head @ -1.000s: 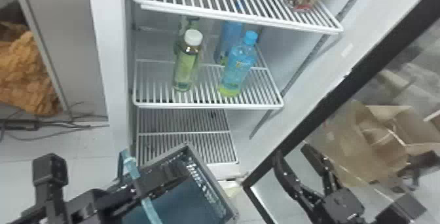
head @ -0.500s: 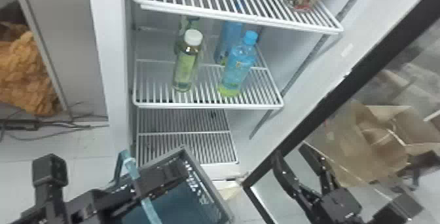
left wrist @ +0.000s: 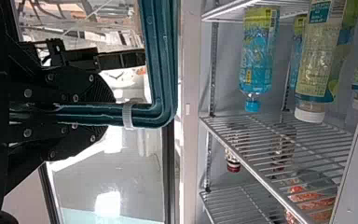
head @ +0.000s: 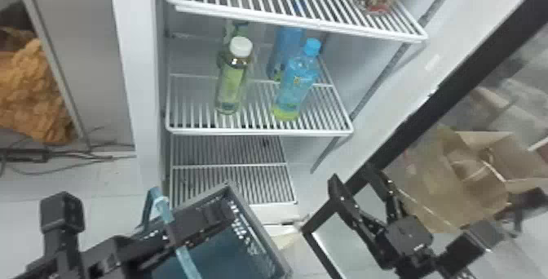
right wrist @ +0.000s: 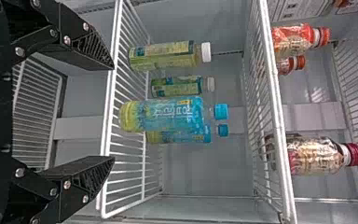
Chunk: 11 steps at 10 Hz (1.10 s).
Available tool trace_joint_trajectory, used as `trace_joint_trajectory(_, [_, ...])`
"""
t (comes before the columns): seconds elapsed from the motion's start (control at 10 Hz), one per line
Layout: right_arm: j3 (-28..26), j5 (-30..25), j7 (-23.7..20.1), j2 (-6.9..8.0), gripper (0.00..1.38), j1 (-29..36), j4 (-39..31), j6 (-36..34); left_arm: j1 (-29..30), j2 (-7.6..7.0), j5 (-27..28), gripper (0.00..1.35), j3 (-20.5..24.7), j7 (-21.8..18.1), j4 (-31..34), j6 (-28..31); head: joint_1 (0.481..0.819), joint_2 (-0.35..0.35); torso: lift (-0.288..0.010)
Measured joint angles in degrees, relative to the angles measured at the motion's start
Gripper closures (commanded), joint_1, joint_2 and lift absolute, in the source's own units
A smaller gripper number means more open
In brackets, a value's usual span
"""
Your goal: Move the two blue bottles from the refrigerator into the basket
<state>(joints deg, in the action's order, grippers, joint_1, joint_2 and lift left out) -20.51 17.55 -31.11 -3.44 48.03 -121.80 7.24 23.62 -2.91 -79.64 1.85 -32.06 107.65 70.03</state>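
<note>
"Firstly, what stood where?"
"The front blue bottle point(head: 298, 82) and rear blue bottle point(head: 284, 52) stood upright on the shelf point(head: 261, 131), beside green bottles point(head: 232, 84)."
"And the left gripper point(head: 222, 213)?"
"It was closed on the handle point(head: 185, 257) of the basket point(head: 263, 227)."
"The right gripper point(head: 351, 175)?"
"Spread apart, it faced the shelf."

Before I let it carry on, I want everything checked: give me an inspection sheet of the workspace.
Surface: wire shelf inside the refrigerator, bottles standing on it.
Job's things: front blue bottle and rear blue bottle upright on that shelf; basket below it.
Clutter: two white-capped green bottles beside the blue ones.
Tools: left tool closed on the basket handle; right tool open, empty.
Cables: dark cables on the floor, left of the refrigerator.
Surroundings: open cardboard box to the right.
</note>
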Motion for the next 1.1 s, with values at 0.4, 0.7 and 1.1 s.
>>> trace_joint_trajectory(0.4, [3.4,-0.2,0.8,-1.89,0.40,-7.3,6.2,-0.1,0.0,0.01,0.0,1.20,0.1,0.0,0.0,0.0,0.695,-0.350,-0.216])
trace_joint_trajectory(0.7, [5.6,-0.7,2.7,-2.36,0.40,-14.0,11.3,0.0,-0.1,-0.09,0.0,1.20,0.1,0.0,0.0,0.2,0.695,-0.350,-0.216])
trace_joint_trajectory(1.1, [7.5,-0.8,4.1,-2.78,0.40,-20.2,15.6,0.1,-0.1,-0.27,0.0,1.20,0.0,0.0,0.0,0.4,0.695,-0.350,-0.216])
